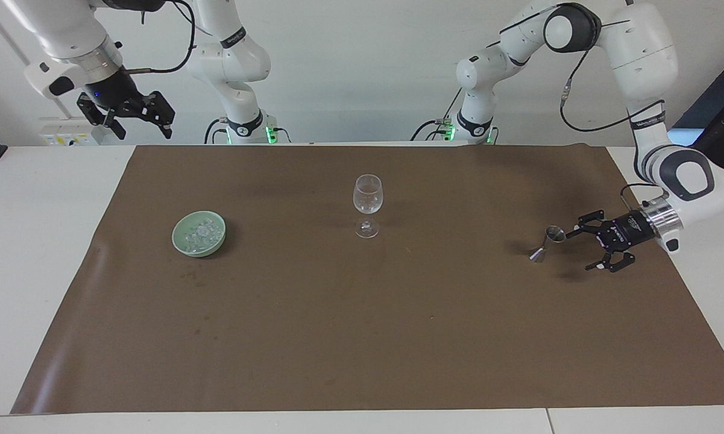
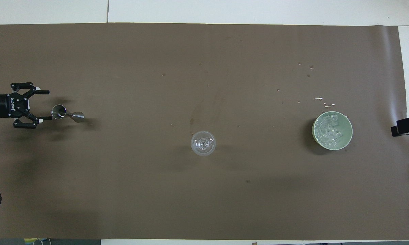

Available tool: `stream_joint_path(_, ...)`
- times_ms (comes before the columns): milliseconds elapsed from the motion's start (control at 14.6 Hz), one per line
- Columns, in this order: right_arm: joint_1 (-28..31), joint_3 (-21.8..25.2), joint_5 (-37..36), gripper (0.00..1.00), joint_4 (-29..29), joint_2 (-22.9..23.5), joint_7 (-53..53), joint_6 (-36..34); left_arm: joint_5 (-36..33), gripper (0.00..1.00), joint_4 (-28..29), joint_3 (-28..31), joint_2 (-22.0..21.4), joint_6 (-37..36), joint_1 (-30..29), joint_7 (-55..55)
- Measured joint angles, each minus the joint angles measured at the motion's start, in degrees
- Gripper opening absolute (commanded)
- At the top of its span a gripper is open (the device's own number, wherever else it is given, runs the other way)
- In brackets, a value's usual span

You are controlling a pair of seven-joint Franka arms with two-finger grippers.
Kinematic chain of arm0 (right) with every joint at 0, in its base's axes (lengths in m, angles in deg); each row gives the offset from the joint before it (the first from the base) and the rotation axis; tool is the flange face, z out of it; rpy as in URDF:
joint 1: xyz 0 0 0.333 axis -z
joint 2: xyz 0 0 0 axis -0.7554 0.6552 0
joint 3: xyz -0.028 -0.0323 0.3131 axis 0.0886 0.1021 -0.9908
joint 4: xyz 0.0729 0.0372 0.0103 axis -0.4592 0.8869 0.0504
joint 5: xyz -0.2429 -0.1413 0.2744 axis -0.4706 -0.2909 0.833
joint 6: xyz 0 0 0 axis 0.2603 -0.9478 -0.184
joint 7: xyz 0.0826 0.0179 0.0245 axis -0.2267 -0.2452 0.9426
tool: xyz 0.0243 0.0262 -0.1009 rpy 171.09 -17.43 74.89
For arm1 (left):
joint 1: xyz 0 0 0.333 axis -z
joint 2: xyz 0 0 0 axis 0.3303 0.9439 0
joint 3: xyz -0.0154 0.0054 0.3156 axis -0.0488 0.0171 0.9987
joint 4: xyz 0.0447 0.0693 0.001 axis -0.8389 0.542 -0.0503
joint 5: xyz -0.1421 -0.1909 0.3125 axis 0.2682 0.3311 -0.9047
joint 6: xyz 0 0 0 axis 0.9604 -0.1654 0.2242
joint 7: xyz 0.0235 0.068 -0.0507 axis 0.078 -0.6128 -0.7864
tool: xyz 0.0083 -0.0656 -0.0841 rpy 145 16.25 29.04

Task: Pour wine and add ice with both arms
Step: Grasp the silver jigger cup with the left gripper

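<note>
You see the left tool [image 1: 582, 249] low over the brown mat [image 1: 362, 337] at the left arm's end of the surface, slanting downward, its 2 fingers spread wide and holding nothing. It sits just beside the steel jigger [image 1: 547, 242]; in the overhead view one fingertip [image 2: 47, 118] reaches the jigger's cup rim, but you cannot tell whether it touches. The jigger stands upright; its contents cannot be made out.

The right tool [image 1: 140, 125] waits raised above the right arm's end of the surface, fingers apart and empty. In the overhead view only a dark tip of it shows at the frame edge.

The ice [image 2: 328, 131] lies heaped in the pale green bowl [image 2: 345, 139] on the mat, toward the right arm's end. Single cubes cannot be counted. The wine glass [image 1: 368, 204] stands upright mid-mat, between bowl and jigger, well apart from both. A few small droplets [image 2: 321, 100] dot the mat just beside the bowl.
</note>
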Motion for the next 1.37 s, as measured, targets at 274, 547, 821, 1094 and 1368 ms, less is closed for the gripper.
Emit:
stream_joint_path(274, 0.0, 0.0, 0.0, 1.00, 0.0, 0.0, 0.0, 0.0, 3.1, 1.00, 5.2, -0.4, -1.5, 3.1, 0.3, 2.0)
stream_joint_path(547, 0.0, 0.0, 0.0, 1.00, 0.0, 0.0, 0.0, 0.0, 9.5, 1.00, 13.4, -0.4, -4.0, 4.5, 0.4, 9.6)
stream_joint_path(821, 0.0, 0.0, 0.0, 1.00, 0.0, 0.0, 0.0, 0.0, 13.4, 1.00, 18.8, -0.4, -6.2, 5.0, 0.4, 12.4)
stream_joint_path(1094, 0.0, 0.0, 0.0, 1.00, 0.0, 0.0, 0.0, 0.0, 14.3, 0.53, 19.7, -0.4, -7.0, 5.2, 0.3, 12.8)
stream_joint_path(1368, 0.0, 0.0, 0.0, 1.00, 0.0, 0.0, 0.0, 0.0, 15.6, 0.00, 20.1, -0.4, -7.2, 5.3, 0.3, 13.7)
